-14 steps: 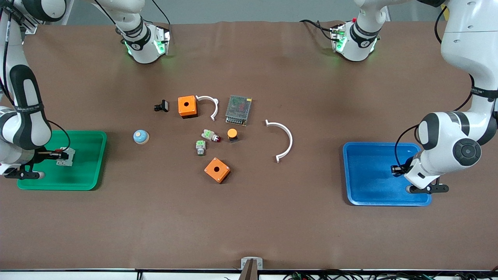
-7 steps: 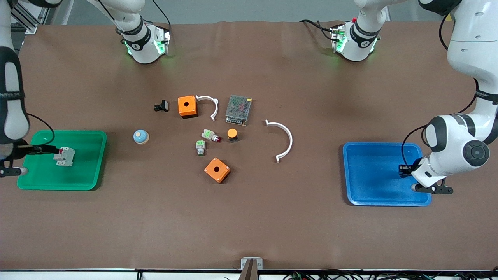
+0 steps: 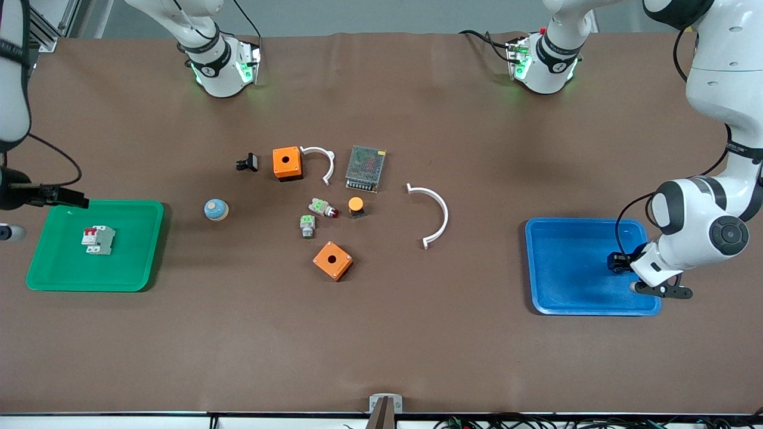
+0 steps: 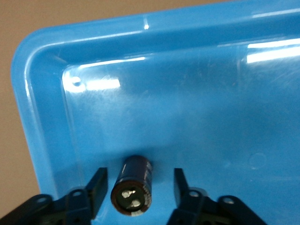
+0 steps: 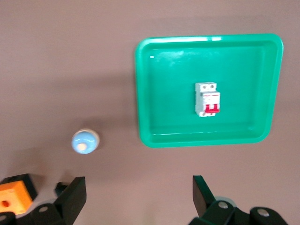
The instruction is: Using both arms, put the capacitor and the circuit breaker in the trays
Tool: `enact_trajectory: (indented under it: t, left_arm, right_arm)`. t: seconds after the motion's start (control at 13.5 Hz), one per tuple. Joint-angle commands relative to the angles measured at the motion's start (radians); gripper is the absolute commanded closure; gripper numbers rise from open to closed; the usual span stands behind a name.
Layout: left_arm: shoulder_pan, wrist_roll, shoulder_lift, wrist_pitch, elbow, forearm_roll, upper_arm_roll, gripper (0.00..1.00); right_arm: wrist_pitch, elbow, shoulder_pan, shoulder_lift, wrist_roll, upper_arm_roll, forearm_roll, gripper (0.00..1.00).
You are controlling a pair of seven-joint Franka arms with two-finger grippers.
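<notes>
**Breaker in green tray, capacitor in blue tray**

Brown matte covering spreads over the whole desk (image 3: 381, 333), with loose parts clustered mid-surface. At the left arm's end, the left tool (image 4: 138, 187) sits low inside the glossy blue tray (image 3: 566, 238), its 2 black fingers (image 4: 96, 190) spread wide. Between them lies the capacitor (image 4: 133, 185), a small dark cylinder standing upright with a shiny end cap showing 2 terminals; neither finger touches it. At the right arm's end, the right tool (image 5: 138, 194) hangs high with fingers (image 5: 75, 197) fully apart and nothing between them, over the desk beside the green tray (image 3: 137, 268). Resting flat on that tray's smooth floor is the circuit breaker (image 3: 98, 239), a white-grey rectangular block with red levers. Among the loose parts are 2 orange boxes (image 3: 287, 163) and a round blue-topped button (image 3: 216, 210).
</notes>
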Motion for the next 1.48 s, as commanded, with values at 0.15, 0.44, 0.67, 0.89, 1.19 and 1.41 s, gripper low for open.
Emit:
enact_trajectory:
  t: [0.15,0.44,0.67,0.89,1.19,1.41]
  left_arm:
    - [-0.002,-0.028,-0.113,-0.023,0.002,-0.049,-0.034,0.00]
    - [-0.005,-0.150,-0.238,-0.147,0.020,-0.050,-0.079,0.00]
    - [-0.005,-0.170,-0.310,-0.291,0.077,-0.045,-0.099,0.00]
    - [-0.003,-0.167,-0.381,-0.510,0.184,-0.039,-0.127,0.00]
    - [-0.005,-0.174,-0.439,-0.744,0.312,-0.050,-0.171,0.00]
    - [-0.032,-0.162,-0.511,-0.766,0.312,-0.048,-0.173,0.00]
  right_arm:
    - [-0.005,-0.064,0.034,-0.124,0.035,-0.003,0.043,0.00]
    - [-0.083,0.044,0.039,-0.126,0.035,-0.001,0.046,0.00]
    - [-0.085,0.084,0.040,-0.121,0.023,-0.001,0.044,0.00]
    - [-0.085,0.104,0.039,-0.121,0.024,-0.001,0.046,0.00]
    - [-0.085,0.125,0.051,-0.120,0.021,-0.001,0.046,0.00]
    - [-0.085,0.159,0.069,-0.120,0.021,-0.003,0.044,0.00]
